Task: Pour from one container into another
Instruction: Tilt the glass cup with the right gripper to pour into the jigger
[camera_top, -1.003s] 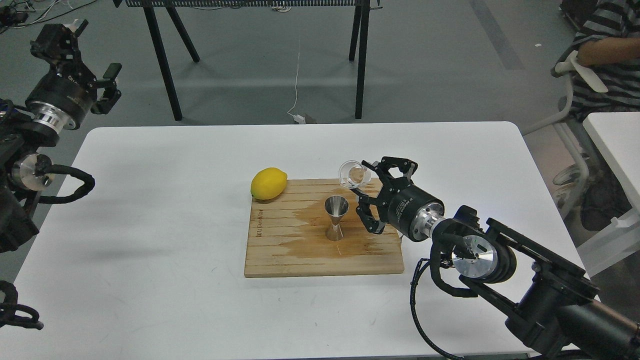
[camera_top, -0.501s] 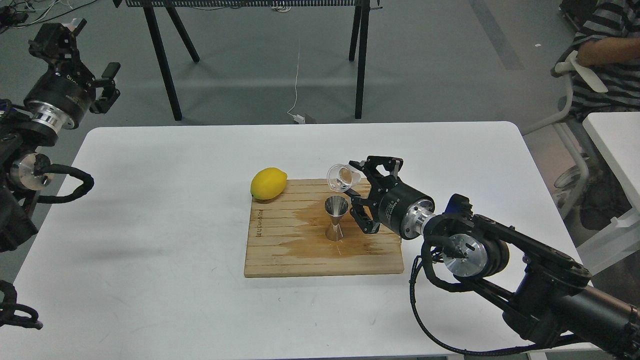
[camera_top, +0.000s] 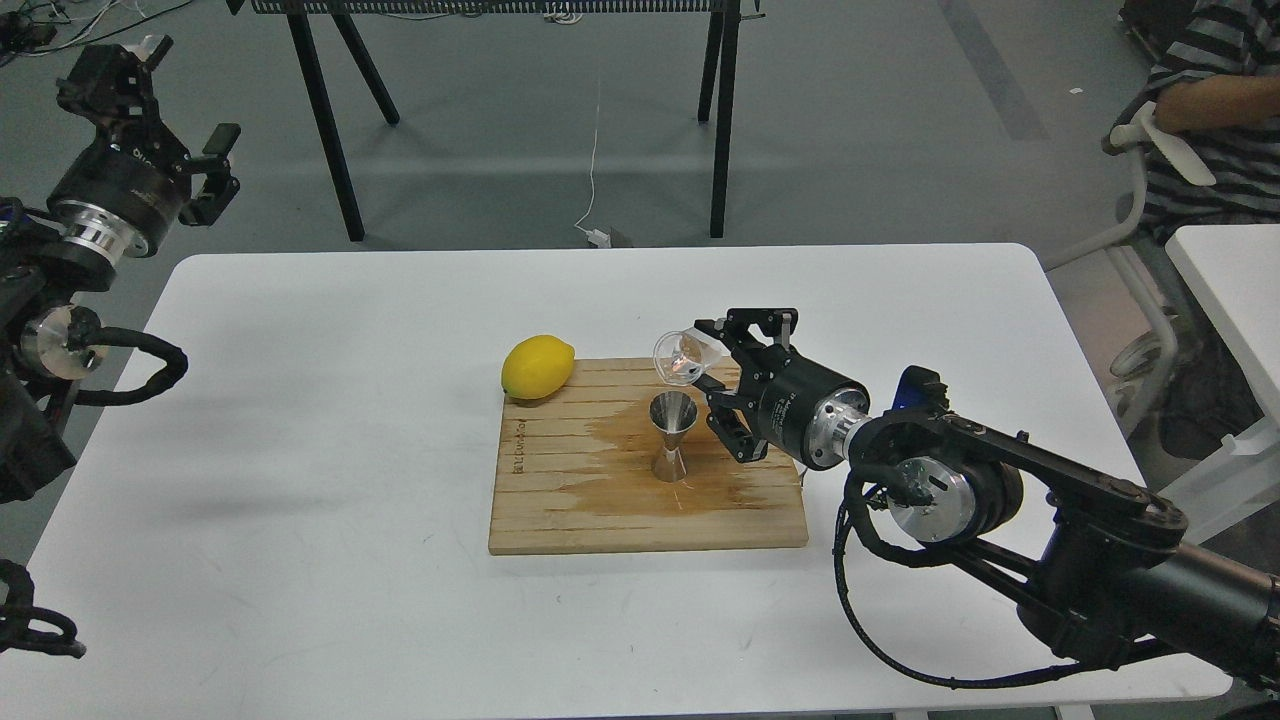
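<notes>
Our right gripper (camera_top: 712, 372) clamps the clear glass cup (camera_top: 682, 357), tipped on its side just above the jigger (camera_top: 672, 436), at its 1 o'clock. That narrow mouth could miss the stream, adding to the wet stain on the cutting board (camera_top: 560, 500). Our left gripper (camera_top: 175, 130) hangs spread, empty, at 10 o'clock off the table (camera_top: 300, 400).

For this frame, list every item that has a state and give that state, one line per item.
Glass cup: held in the right gripper, tipped on its side, mouth towards the jigger.
Jigger: upright on the cutting board, below the cup.
Cutting board: flat on the table, wet stain around the jigger.
Lemon: whole, resting at the board's far left corner.
Right gripper: shut on the cup.
Left gripper: open, empty, raised.
</notes>
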